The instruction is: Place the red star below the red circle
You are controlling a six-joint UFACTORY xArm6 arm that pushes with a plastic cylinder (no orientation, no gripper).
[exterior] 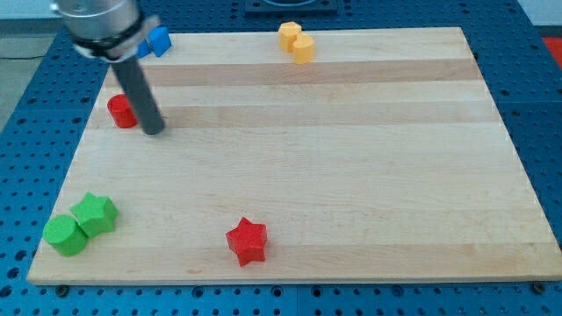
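A: Where is the red star point(247, 241)?

B: On the surface point(351, 158) close to its near edge, left of the middle. Wide bare wood lies between it and the red circle point(122, 111), which sits far off near the left edge.

A: Which way does the star point?

B: One arm points toward the far edge; it shows no long axis.

A: And the arm?

B: It has no jaws, only a rod; the tip point(154, 132) rests just right of the red circle.

A: What crowds the edges?

B: A green star point(96, 214) and a green circle point(66, 234), touching, at the near-left corner; a blue block point(158, 40) far-left; two yellow blocks point(297, 42) on the far edge.
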